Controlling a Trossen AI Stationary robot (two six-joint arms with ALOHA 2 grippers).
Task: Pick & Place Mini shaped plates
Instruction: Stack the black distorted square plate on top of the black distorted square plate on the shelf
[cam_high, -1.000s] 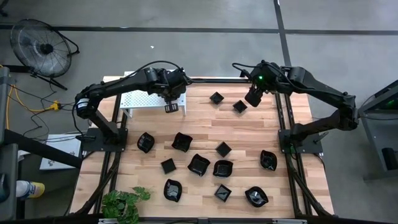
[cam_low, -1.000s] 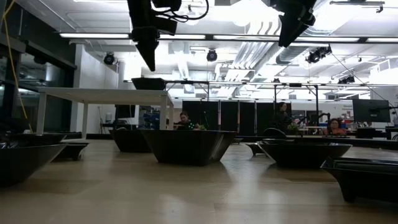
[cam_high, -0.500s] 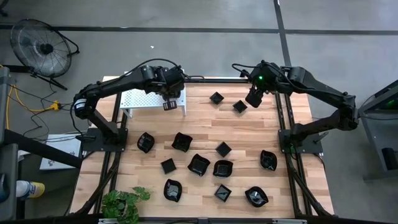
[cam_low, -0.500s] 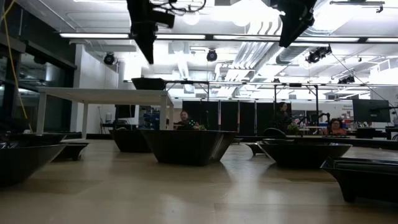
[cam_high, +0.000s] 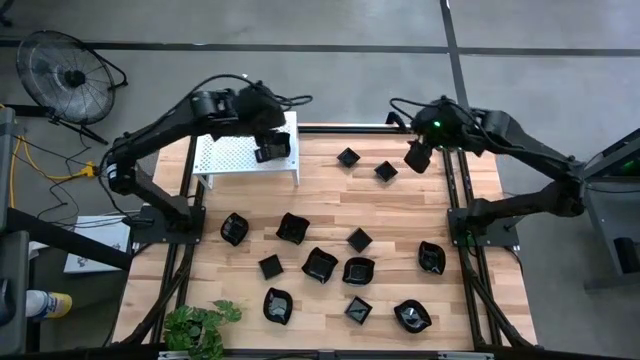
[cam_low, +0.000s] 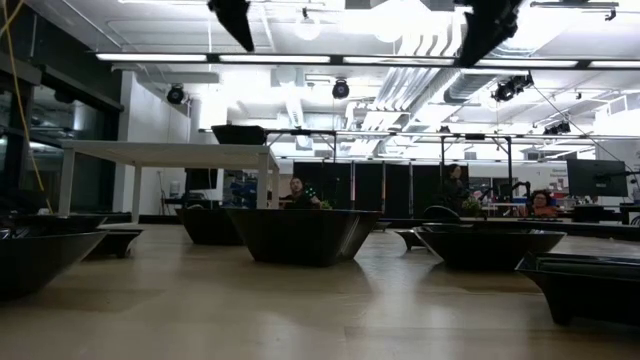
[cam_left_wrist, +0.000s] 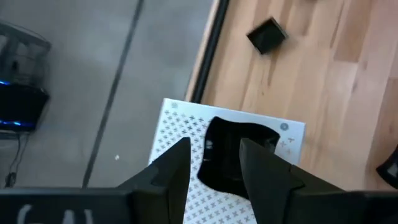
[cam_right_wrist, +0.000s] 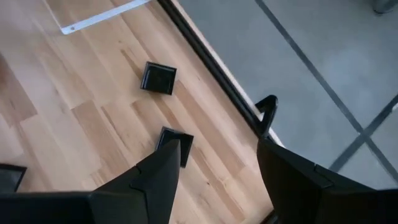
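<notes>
One mini shaped plate (cam_left_wrist: 231, 160), black and glossy, rests on top of the white perforated shelf (cam_left_wrist: 177, 124) at the table's far left. My left gripper (cam_left_wrist: 213, 148) hangs open well above it, touching nothing; the low view shows this plate (cam_low: 238, 133) alone on the shelf (cam_low: 165, 152). My right gripper (cam_right_wrist: 217, 149) is open in the air over the far right edge, above two small square plates (cam_right_wrist: 158, 78) (cam_right_wrist: 176, 142). Several more plates (cam_high: 320, 265) lie on the near half of the wooden table (cam_high: 400, 215).
A fan (cam_high: 70, 70) stands on the floor beyond the far left corner. A green plant (cam_high: 200, 325) sits at the near left edge. Black frame rails (cam_high: 455, 190) run along the table's sides. People sit far behind the table (cam_low: 297, 190).
My left gripper has risen away from the shelf top, and the plate stays where it was on the shelf. My right gripper has drifted a little toward the table's right edge.
</notes>
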